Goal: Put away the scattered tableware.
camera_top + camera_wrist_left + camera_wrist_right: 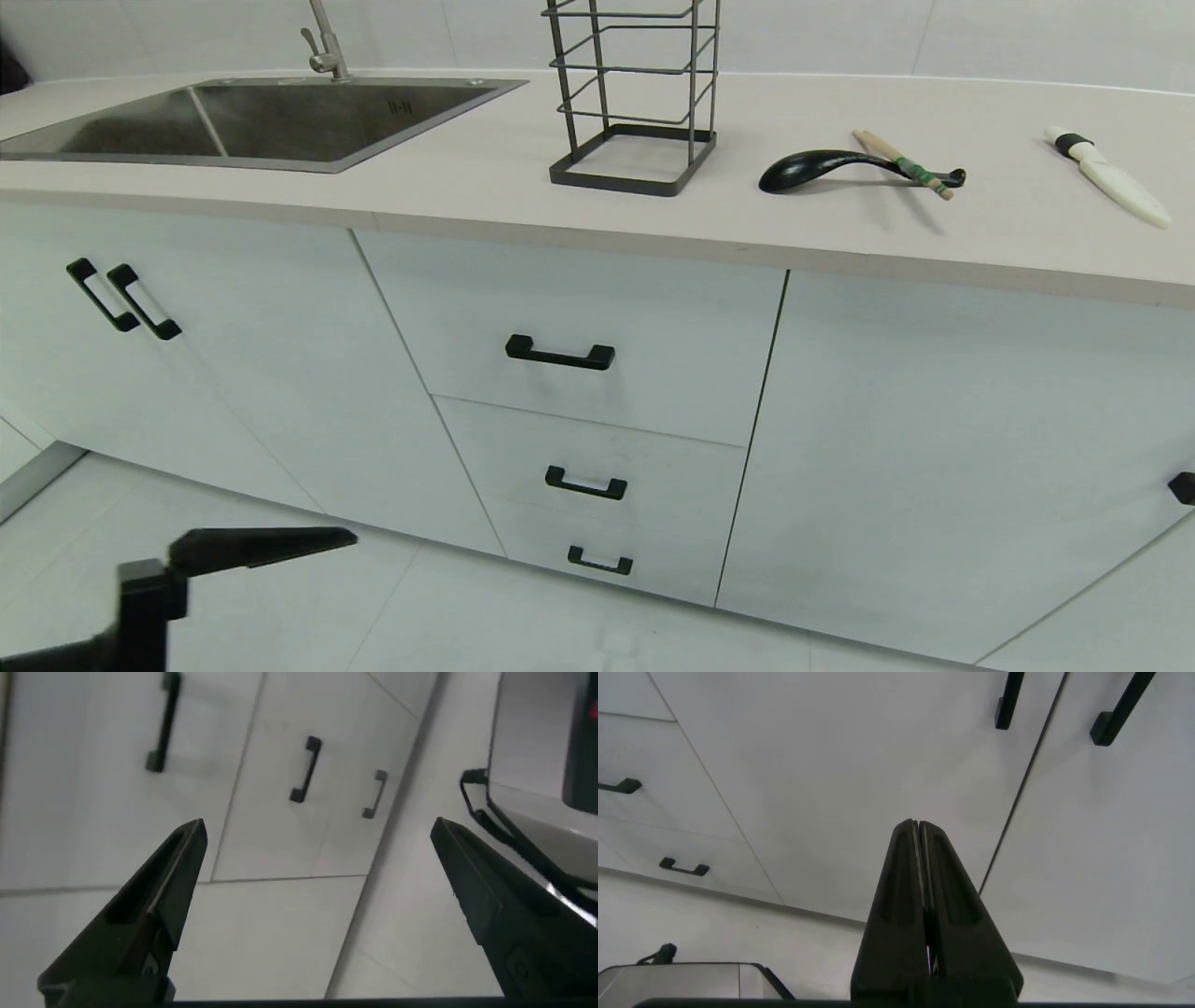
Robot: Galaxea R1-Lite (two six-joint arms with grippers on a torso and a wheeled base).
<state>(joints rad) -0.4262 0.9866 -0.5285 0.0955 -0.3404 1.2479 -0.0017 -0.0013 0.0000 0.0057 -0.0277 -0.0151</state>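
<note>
Head view: on the counter [467,187], right of the wire rack [635,121], lies a black spoon [822,170] with chopsticks [904,164] crossing its handle, and a white knife [1111,177] lies well apart farther right. The left gripper [261,548] hangs low before the cabinet [934,448], touching nothing. Left wrist view: its fingers [159,896] are spread wide with nothing between them. Right wrist view: the right gripper [920,835] faces the cabinet, fingers pressed together, holding nothing.
</note>
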